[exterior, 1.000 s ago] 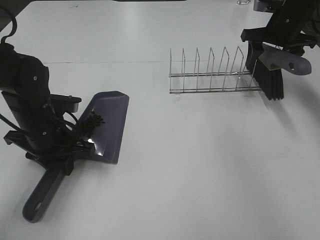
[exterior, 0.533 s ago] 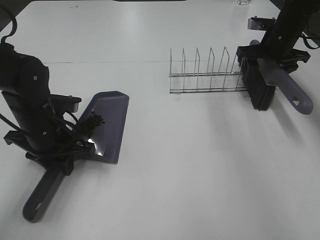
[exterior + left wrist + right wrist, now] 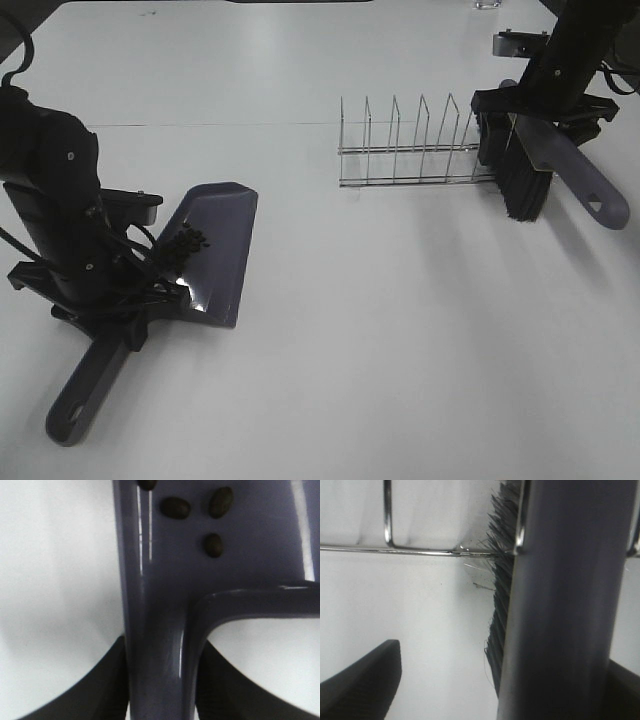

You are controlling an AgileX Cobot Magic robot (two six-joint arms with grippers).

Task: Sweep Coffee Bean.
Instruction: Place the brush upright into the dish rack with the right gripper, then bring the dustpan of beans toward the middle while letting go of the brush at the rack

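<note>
My left gripper (image 3: 162, 680) is pinching the neck of the dustpan (image 3: 215, 250), with a finger pressing on each side of the handle. The pan is lying flat on the table (image 3: 400, 330), and the beans (image 3: 188, 243) are sitting inside it in a small dark cluster near the back wall; a few are showing loose just ahead of my fingers.

My right gripper (image 3: 505, 665) is standing spread around the handle of the brush (image 3: 522, 165). One finger is hanging well clear of it, and I cannot tell whether the other is touching. The brush is leaning in the end slot of the wire rack (image 3: 415, 150), bristles down.

I am judging the beans to be light, hard and smooth, so they are likely to roll and scatter at any tilt or jolt. They are far too small for my jaws, so I am handling them only through the pan, gripping it by the stiff handle and holding the scoop level. The pan itself is looking glossy and rigid, so a firm squeeze at the neck is suiting it.
</note>
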